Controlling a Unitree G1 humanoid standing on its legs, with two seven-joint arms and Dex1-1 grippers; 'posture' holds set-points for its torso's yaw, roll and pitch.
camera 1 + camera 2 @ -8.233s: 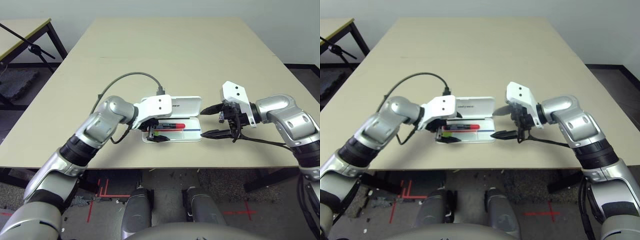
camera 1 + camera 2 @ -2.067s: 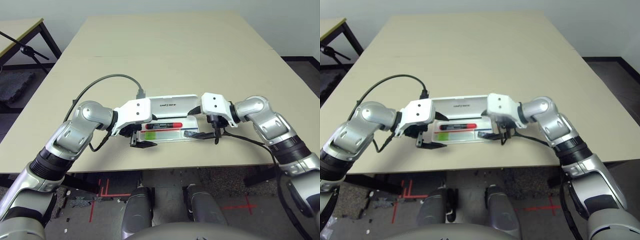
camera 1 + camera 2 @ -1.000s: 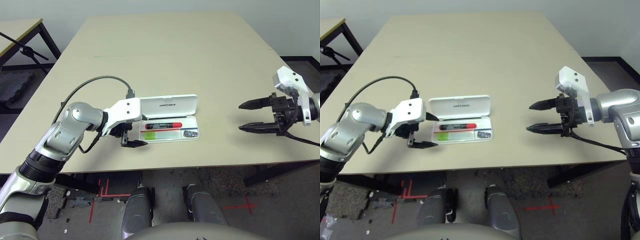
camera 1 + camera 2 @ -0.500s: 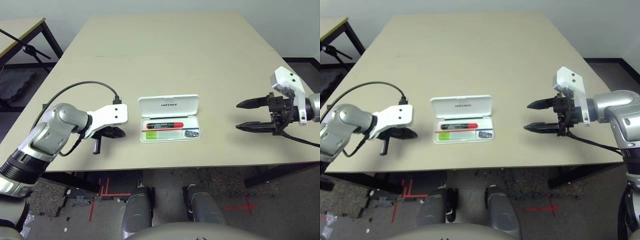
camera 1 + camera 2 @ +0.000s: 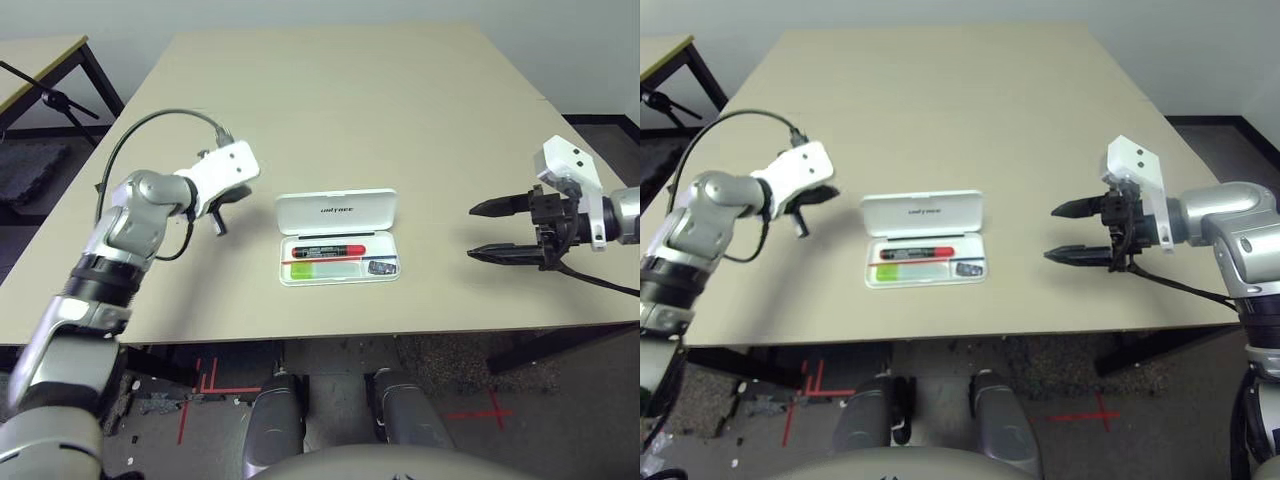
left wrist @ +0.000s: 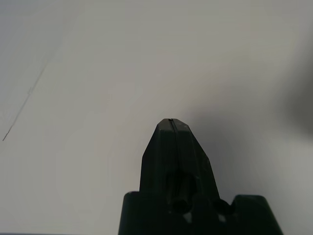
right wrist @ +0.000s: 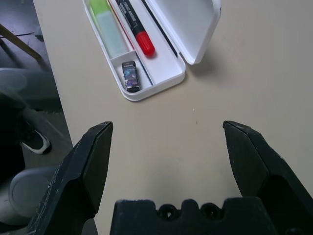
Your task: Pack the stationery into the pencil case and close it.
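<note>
A flat white hard-plastic pencil case (image 7: 164,81) lies near the middle of the frame, on a broad beige bench (image 5: 330,100). Its white lid (image 5: 337,213), with dark "UNITREE" lettering, stands raised along the side farther from the robot, so the case is open.

All the stationery lies inside. A black-and-red marker (image 5: 328,252) runs lengthwise in the long compartment on the lid side, its red end toward the right of the frame. On the near side of the case is a pale translucent flat stick with a bright green end (image 5: 302,270), the green toward the left. In the small compartment at the near right corner sits a tiny dark patterned piece (image 7: 131,77), set off from the stick by a low white wall. A thin red stripe (image 7: 121,24) and a blue one run lengthwise between the marker and the near-side items.

The left hand (image 6: 171,120), black-fingered, is clenched on nothing, its two fingertips pressed together; it hovers over the bench left of the case. The right hand (image 5: 470,232), also black-fingered, is released and empty, its fingers spread wide and pointing toward the case from the right of the frame, well apart from it. A grey cable (image 5: 150,115) arches above the left forearm.
</note>
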